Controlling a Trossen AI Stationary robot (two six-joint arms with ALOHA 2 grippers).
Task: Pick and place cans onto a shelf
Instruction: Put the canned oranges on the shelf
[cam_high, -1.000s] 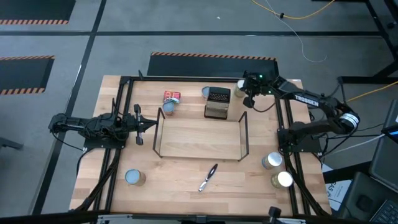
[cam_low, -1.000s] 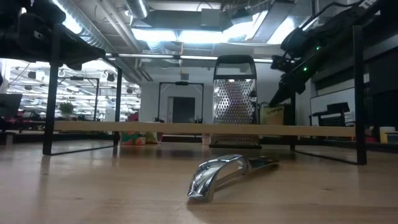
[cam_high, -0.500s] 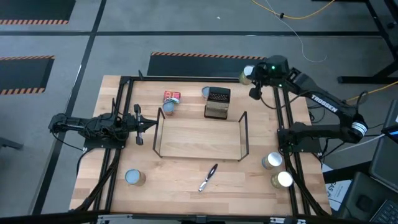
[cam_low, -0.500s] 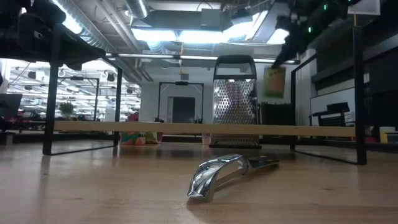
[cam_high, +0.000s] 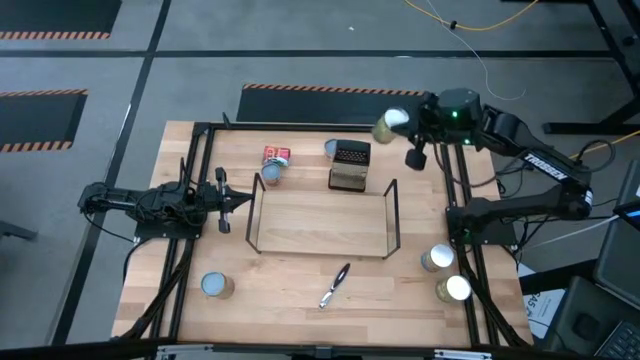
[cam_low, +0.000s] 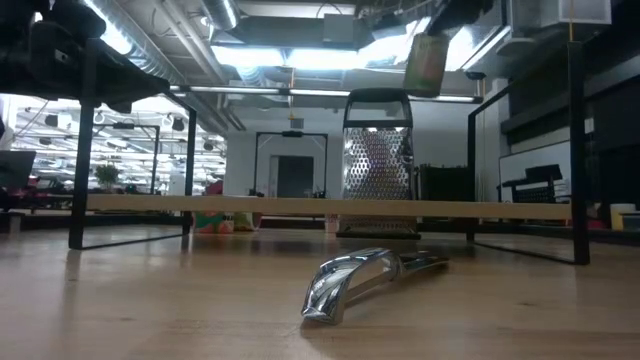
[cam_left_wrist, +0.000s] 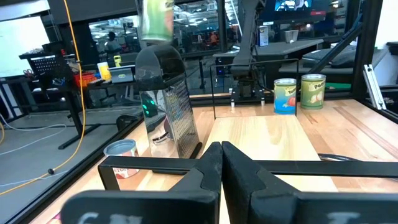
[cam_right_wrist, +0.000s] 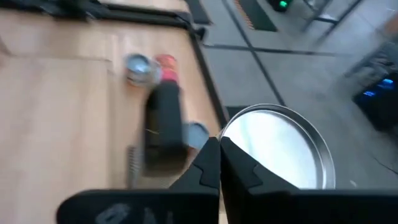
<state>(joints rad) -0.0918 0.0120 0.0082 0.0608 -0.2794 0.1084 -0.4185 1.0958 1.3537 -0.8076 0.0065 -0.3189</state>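
1. since half a second ago the right gripper (cam_high: 405, 125) has carried its can (cam_high: 390, 123) higher and toward the table's middle; one second ago it was low at the far right corner, beside the grater (cam_high: 350, 165).
2. right gripper is clamped on that can, held in the air above the far edge of the table (cam_high: 300, 290); low view shows the can (cam_low: 425, 62) tilted, well above the shelf board.
3. left gripper (cam_high: 238, 199) unchanged across all frames: fingers pressed together with nothing between them, parked just left of the shelf (cam_high: 320, 222).
4. shelf holds nothing on its wooden board.
5. red-labelled can (cam_high: 275, 160) lies on its side behind the shelf's left far corner; a pale-topped can (cam_high: 331, 149) is just beside the grater, on its left.
6. two cans (cam_high: 445, 273) stand near the right edge, in front of the right arm's base; one can (cam_high: 215, 286) stands at front left.
7. a shiny metal utensil (cam_high: 335, 284) lies in front of the shelf.
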